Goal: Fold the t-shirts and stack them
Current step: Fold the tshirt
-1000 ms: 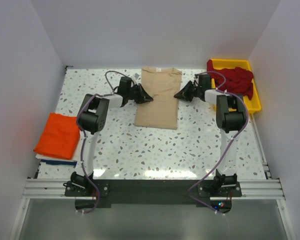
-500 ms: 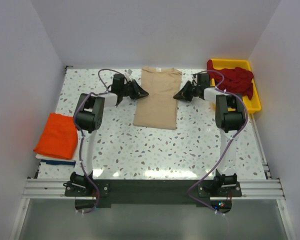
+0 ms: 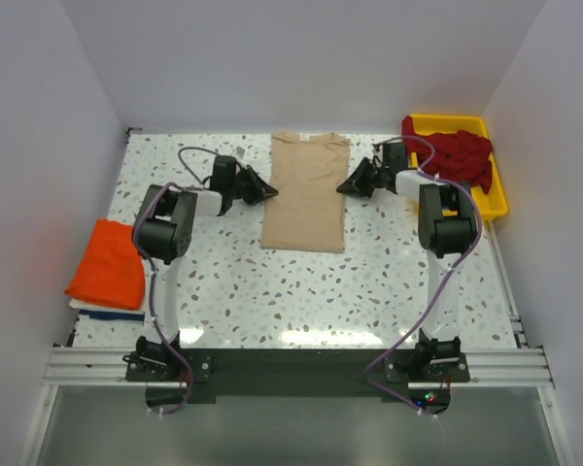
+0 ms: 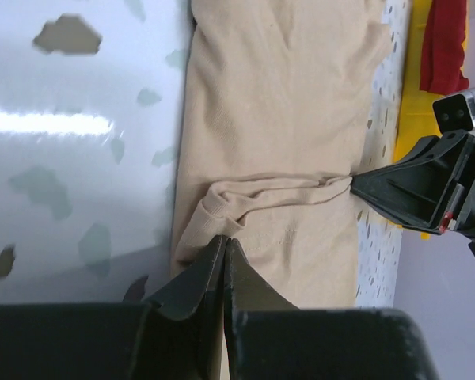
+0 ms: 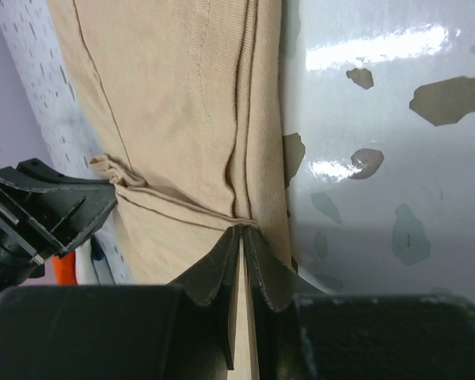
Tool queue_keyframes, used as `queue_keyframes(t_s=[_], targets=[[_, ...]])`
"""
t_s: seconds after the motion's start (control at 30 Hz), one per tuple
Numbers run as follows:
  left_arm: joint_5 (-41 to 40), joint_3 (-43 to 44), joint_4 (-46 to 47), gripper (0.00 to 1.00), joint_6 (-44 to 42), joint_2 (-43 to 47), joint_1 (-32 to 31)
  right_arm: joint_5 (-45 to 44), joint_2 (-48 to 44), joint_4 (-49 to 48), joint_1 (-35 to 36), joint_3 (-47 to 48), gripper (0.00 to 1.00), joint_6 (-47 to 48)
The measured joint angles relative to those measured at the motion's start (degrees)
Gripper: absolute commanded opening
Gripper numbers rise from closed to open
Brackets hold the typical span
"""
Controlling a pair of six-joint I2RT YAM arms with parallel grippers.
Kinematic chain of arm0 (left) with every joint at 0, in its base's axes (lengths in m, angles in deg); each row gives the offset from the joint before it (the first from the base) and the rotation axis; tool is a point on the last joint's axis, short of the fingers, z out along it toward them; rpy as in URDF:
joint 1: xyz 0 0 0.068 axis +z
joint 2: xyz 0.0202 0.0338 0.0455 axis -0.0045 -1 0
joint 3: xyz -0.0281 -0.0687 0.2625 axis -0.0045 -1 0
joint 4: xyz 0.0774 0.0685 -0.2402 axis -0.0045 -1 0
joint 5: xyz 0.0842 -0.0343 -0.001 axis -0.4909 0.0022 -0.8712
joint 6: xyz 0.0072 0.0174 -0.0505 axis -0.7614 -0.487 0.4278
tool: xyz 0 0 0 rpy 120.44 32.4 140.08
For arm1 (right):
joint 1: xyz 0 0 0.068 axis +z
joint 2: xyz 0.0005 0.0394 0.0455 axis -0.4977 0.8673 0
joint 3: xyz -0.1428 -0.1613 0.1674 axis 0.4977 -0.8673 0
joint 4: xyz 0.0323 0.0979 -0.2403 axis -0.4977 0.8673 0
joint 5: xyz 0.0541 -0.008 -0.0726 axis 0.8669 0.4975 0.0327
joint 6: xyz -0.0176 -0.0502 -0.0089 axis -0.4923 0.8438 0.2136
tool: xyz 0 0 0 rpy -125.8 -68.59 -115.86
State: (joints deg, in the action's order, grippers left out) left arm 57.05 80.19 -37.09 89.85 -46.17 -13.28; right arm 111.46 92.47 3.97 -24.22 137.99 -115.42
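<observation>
Lying at the far middle of the counter [image 3: 301,291], the beige t-shirt [image 3: 306,189] is folded into a long narrow strip. The left fingers [image 4: 191,281] and right fingers [image 5: 214,273] pinch its opposite edges, with a wrinkled ridge running between them.

Left tool [image 4: 224,241] clamped, right tool [image 5: 241,231] clamped

No legible txt, brands or nos. in any view; a pale mark at the collar of the beige t-shirt [image 3: 306,189] was too small to read.
</observation>
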Motion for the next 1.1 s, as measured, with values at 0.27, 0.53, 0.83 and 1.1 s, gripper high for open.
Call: queue_keyframes(t_s=[0.27, 0.53, 0.83, 1.1], targets=[[-5.7, -13.1, 0.2, 0.05, 1.4, 9.6, -0.3, -1.2, -4.4, -1.1, 0.7, -6.8, 0.11, 1.2], [-8.5, -23.2, 0.7, 0.05, 1.9, 17.1, -2.5, -1.4, -11.4, -2.8, 1.7, -17.7, 0.12, 2.7], [-13.2, -38.0, 0.0, 0.07, 2.4, 30.4, -7.1, -2.7, -19.8, -5.1, 3.7, -29.5, 0.12, 4.4], [-14.3, -49.7, -1.6, 0.1, 2.3, 43.4, -8.3, -4.3, -28.1, -2.4, 5.2, -38.0, 0.18, 7.2]])
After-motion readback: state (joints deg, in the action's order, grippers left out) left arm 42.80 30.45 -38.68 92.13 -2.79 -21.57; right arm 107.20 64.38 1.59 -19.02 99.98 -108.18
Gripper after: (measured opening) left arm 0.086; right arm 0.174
